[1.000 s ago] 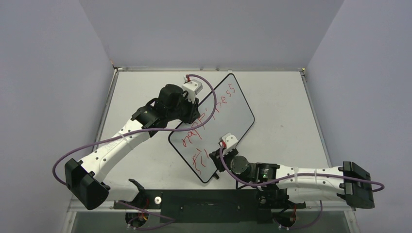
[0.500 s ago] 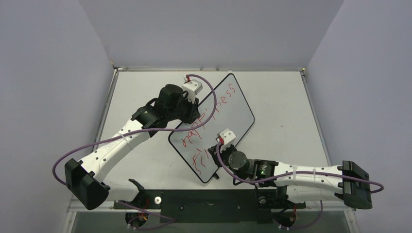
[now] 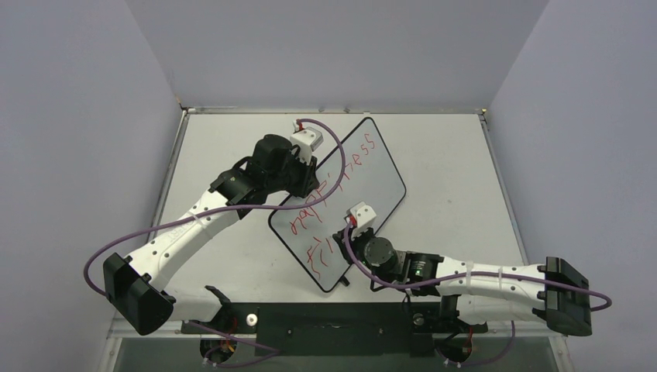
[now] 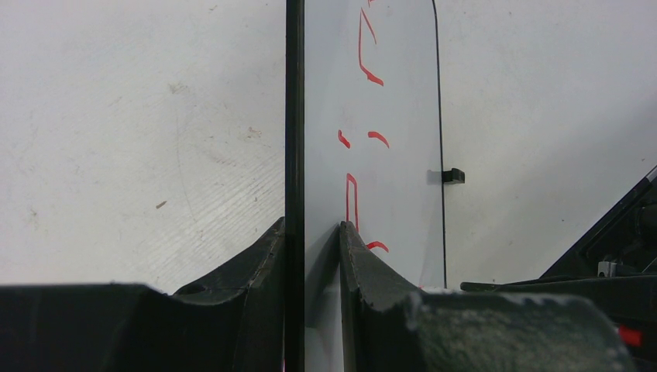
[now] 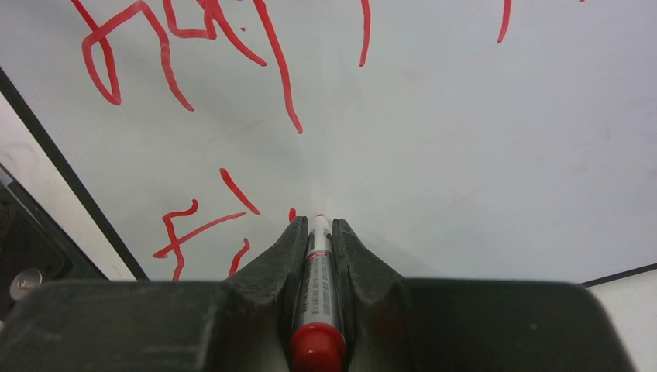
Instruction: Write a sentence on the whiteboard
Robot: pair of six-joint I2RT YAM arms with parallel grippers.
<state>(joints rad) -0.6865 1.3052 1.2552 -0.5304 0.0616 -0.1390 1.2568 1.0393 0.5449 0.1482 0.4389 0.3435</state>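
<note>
The whiteboard [image 3: 372, 182] lies slanted on the table, glossy white with a thin black rim. Red lettering [image 3: 341, 174] runs along it, "happiness" above and a short "fi" [image 3: 319, 256] below. My left gripper [image 3: 308, 180] is shut on the board's left edge; in the left wrist view [image 4: 314, 232] its fingers clamp the rim [image 4: 294, 116]. My right gripper [image 3: 346, 239] is shut on a red marker [image 5: 318, 279], its tip touching the board [image 5: 465, 139] just right of the lower strokes [image 5: 194, 229].
A black clip [image 4: 454, 176] sticks out from the board's lower right edge. The white tabletop [image 3: 457, 163] surrounds the board. Grey walls close in on three sides. The black base bar [image 3: 333, 322] runs along the near edge.
My right gripper has moved a little left and up over the board's lower line with the marker. The left arm and the board have not moved.
</note>
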